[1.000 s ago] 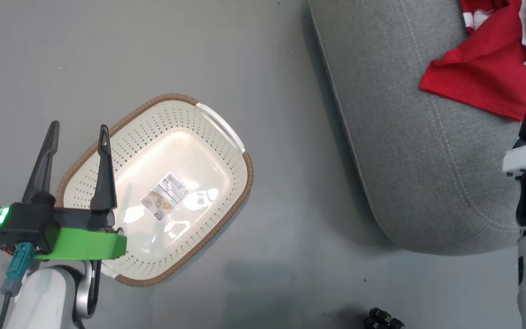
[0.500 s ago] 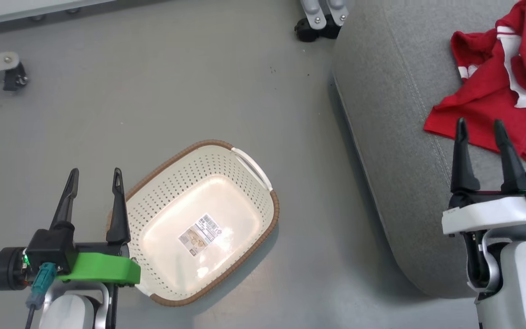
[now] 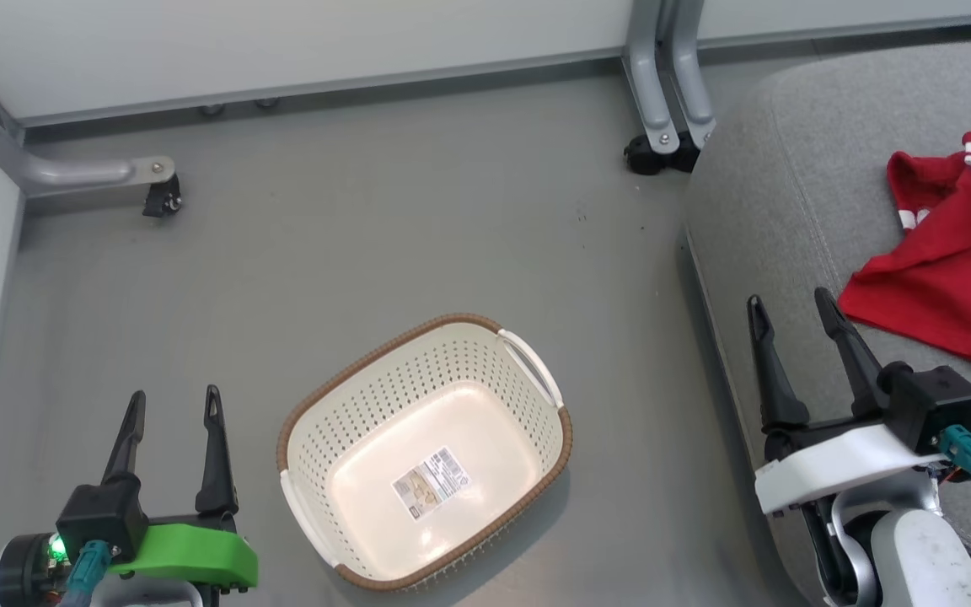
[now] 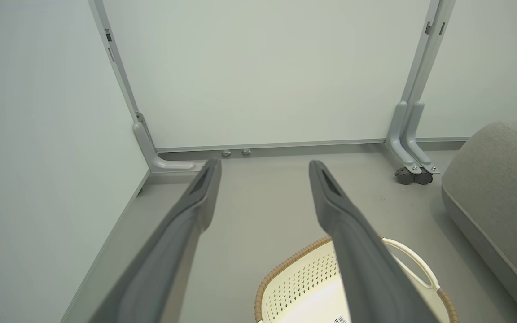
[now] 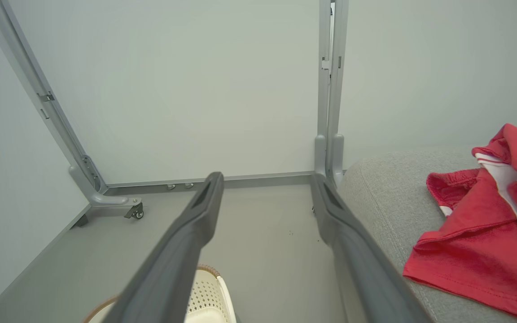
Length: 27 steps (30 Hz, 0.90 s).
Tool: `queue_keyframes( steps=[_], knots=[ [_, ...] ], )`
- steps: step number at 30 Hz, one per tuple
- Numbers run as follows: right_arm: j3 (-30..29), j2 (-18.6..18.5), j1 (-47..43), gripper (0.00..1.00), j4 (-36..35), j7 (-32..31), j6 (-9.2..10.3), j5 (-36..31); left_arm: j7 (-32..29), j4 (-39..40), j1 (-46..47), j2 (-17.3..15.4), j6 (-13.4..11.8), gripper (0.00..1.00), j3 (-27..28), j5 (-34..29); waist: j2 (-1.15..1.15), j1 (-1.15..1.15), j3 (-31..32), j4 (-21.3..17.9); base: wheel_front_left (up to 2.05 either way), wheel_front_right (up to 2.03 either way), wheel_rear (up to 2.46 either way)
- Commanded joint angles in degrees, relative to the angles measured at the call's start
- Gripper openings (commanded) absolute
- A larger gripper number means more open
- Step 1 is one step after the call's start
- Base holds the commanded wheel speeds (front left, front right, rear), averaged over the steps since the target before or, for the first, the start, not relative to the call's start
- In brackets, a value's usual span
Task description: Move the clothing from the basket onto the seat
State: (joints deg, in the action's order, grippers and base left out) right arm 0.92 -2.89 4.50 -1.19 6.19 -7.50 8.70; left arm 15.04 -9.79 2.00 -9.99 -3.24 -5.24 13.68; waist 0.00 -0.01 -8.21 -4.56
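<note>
The red clothing (image 3: 953, 270) with white trim lies crumpled on the grey seat (image 3: 789, 219) at the right; it also shows in the right wrist view (image 5: 478, 233). The cream basket (image 3: 317, 430) stands on the floor with just a paper label on its bottom. My left gripper (image 3: 175, 406) hangs open at the lower left, left of the basket, holding nothing. Open as well, my right gripper (image 3: 791, 302) hovers over the seat's near edge, left of the clothing and apart from it.
White partition panels on grey metal legs with castors (image 3: 161, 201) (image 3: 654, 156) close off the back and left. Grey floor (image 3: 418, 236) lies open between basket, panels and seat.
The head camera has tilted up and back, so the basket and seat slid down the picture and the back panels came into view. Both grippers stay open and now sit lower in view.
</note>
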Motion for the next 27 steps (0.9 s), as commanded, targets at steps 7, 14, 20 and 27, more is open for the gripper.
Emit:
queue_keyframes(
  steps=[7,14,20,27],
  knots=[
    [1.10,-0.05,-4.62,1.00,-1.98,-1.25,0.01,-0.91,0.18,-0.68,-3.73,0.74,0.82,1.00,1.03,-1.38,0.00,0.01,6.00,2.31,0.00,0.00,0.00],
    [0.68,-0.05,-8.31,1.00,-3.91,-2.89,0.01,-1.20,0.17,-0.82,-6.01,1.31,0.94,1.00,1.20,-2.27,0.00,0.01,8.30,2.49,0.00,0.00,0.00],
    [0.19,-0.04,-9.90,1.00,-5.16,-3.62,0.01,-0.90,0.18,-1.32,-6.61,1.73,1.31,1.00,1.63,-2.77,0.00,0.01,8.94,2.71,0.00,0.00,0.00],
    [0.13,-0.04,-10.11,1.00,-5.56,-4.28,0.01,-0.71,0.18,-2.03,-6.50,2.32,1.78,1.00,2.18,-3.27,0.00,0.01,9.17,2.82,0.00,0.00,0.00]
  ],
)
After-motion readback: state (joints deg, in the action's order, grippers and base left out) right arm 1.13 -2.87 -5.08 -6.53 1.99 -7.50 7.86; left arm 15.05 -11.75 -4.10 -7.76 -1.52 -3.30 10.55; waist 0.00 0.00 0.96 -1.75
